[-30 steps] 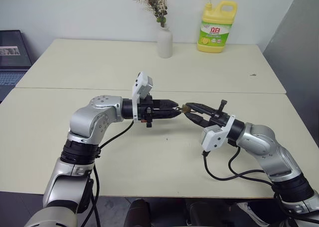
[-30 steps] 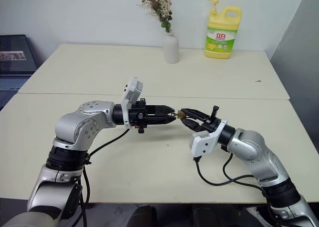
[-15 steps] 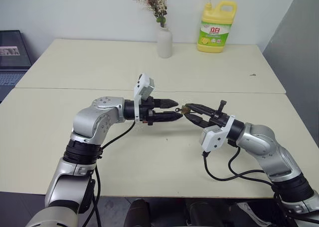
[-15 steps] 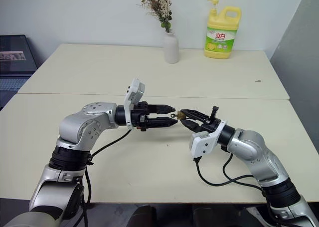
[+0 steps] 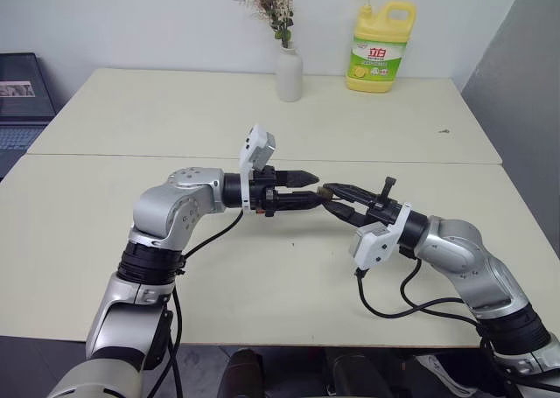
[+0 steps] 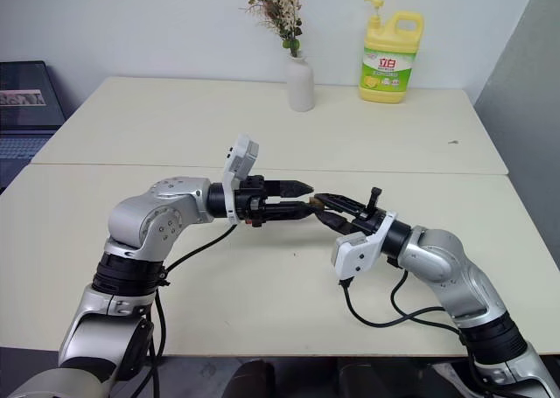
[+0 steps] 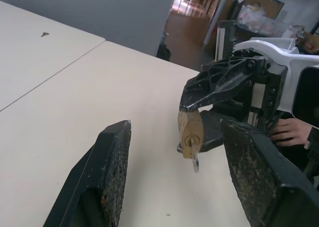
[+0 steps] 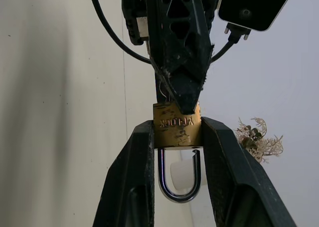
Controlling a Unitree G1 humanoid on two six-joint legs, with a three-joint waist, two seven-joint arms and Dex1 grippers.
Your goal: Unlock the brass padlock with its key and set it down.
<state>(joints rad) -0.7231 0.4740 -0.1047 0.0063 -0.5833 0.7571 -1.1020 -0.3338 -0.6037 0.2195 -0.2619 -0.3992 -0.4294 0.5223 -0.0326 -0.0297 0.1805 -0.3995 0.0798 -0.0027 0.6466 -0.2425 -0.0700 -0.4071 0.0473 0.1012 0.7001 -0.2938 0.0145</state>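
- The left pincer (image 5: 312,190) hangs level above the desk (image 5: 131,205), fingers spread and grasping nothing, its tips at the padlock from the left. In the left wrist view its two fingers (image 7: 112,162) stand well apart on either side of the lock, touching neither it nor the key.
- The key (image 7: 195,156) sits in the keyhole with only its small silvery head sticking out. The risk, as I judge it: if the left pincer clamps down slightly off line, the fingers could slide off that sliver, or push it sideways and bind it in the cylinder instead of turning it.
- The padlock (image 8: 176,129) is up in the air between the two arms, not on the desk, pinched by its brass body in the right pincer (image 6: 318,205), which is clenched on it. One leg of the shackle (image 8: 178,179) looks to be out of the body, so I take the lock to be open.
- The grip covers only a narrow part of the body. A hard twist on the key could turn the whole lock between those fingers, or pop it loose so it drops to the desk.
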